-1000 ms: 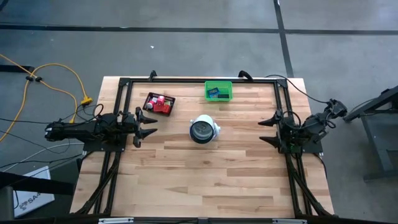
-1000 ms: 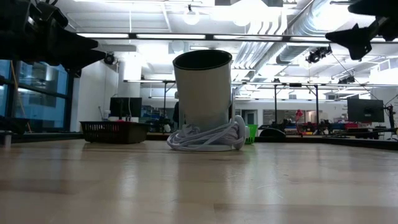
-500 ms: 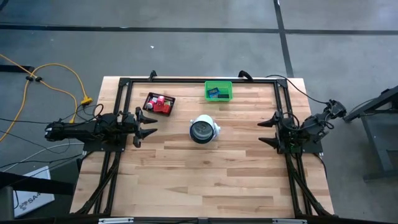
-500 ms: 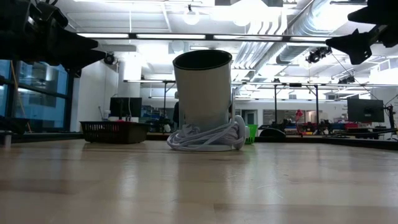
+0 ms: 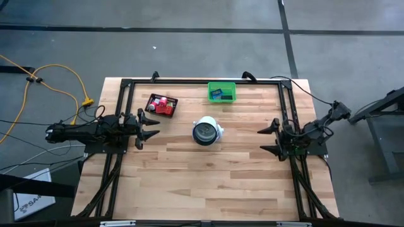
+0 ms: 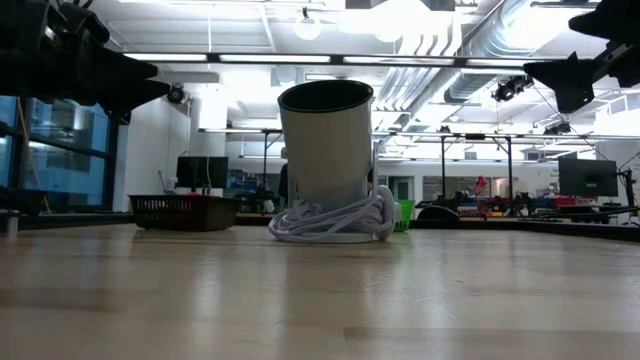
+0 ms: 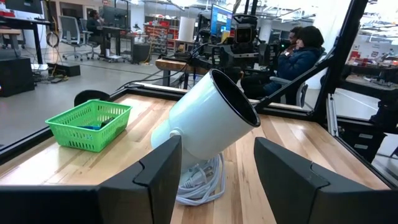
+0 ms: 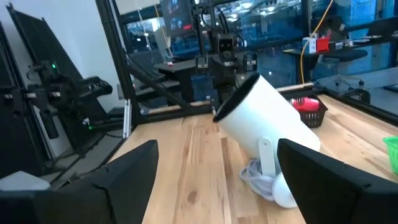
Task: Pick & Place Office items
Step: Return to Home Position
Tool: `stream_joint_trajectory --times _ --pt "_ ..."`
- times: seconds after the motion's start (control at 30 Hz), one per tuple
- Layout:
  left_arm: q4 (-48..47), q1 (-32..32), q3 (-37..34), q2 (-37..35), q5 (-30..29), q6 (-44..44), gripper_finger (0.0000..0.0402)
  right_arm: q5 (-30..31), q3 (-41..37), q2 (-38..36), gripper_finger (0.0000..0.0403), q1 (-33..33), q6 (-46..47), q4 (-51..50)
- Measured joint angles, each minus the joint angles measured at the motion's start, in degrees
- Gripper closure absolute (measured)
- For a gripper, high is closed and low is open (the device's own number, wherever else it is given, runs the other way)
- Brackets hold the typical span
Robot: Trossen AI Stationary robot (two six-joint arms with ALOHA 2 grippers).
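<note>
The office items lie in two containers at the table's far side. Red and pink blocks sit in a black mesh tray. Blue and dark flat pieces lie in a green bin. My left gripper hovers at the left edge, pointing level toward the table's middle, open with nothing between its fingers. My right gripper hovers at the right edge, also level and open, its fingers wide apart and holding nothing. Both are far from the items.
A large white round lamp-like object with a dark face stands mid-table on a coil of white cord, between the two grippers. A black frame runs along the table's edges. Bare wood spreads across the near half.
My right gripper has sunk a little and drifted slightly toward the table's near edge, tipping to point more level, its fingers still wide apart. The left arm and all objects stay as they were.
</note>
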Motion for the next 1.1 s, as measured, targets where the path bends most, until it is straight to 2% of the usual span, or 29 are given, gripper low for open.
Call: stream_joint_trajectory --times 0.37,0.67,0.8,1.1 --pt "0.0 0.0 0.0 0.0 0.0 0.0 0.0206 -3.8 -3.3 0.0 0.0086 -0.9 -3.3 4.4" --pt "0.0 0.0 0.0 0.0 0.0 0.0 0.0206 -19.8 -3.4 0.0 0.0086 -7.9 -4.1 2.8" --pt "0.0 0.0 0.0 0.0 0.0 0.0 0.0206 -24.4 -3.4 0.0 0.0086 -11.2 -3.7 1.7" --pt "0.0 0.0 0.0 0.0 0.0 0.0 0.0206 -24.3 -3.4 0.7 0.0086 -18.8 -1.6 1.6"
